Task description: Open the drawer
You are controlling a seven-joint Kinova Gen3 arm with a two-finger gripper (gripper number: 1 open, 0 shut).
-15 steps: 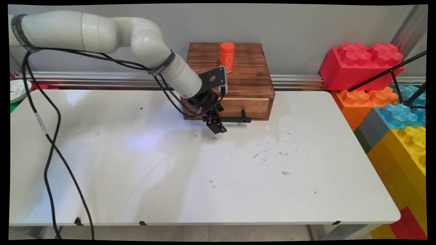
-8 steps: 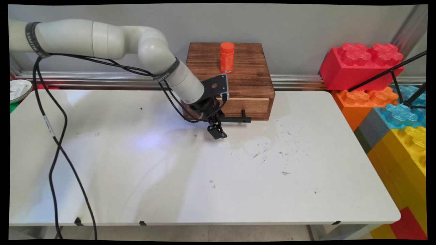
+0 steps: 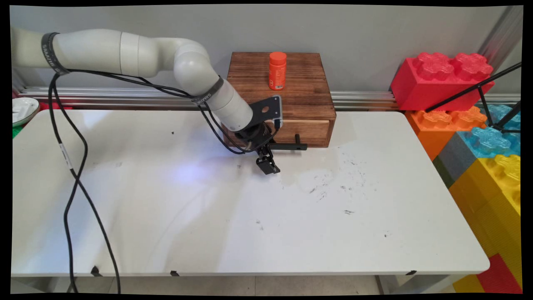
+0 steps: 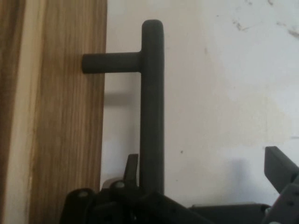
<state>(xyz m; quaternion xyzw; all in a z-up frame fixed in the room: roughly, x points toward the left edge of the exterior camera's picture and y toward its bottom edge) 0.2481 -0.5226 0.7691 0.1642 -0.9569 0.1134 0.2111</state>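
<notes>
A dark wooden box stands at the table's back edge, its light-fronted drawer shut. A black bar handle sticks out from the drawer front. My gripper hangs low over the table at the handle's left end, open. In the hand view the handle bar runs between my fingers, close against one finger, while the other finger stands far off; the gripper's middle lies over bare table. An orange bottle stands upright on top of the box.
Big toy bricks, red, orange and yellow, are stacked beside the table's right end. A white dish sits off the far left corner. Black cables hang from the arm over the table's left part.
The arm has shifted right and the gripper has dropped slightly toward the table's near side. The handle, drawer and bottle have not moved.
</notes>
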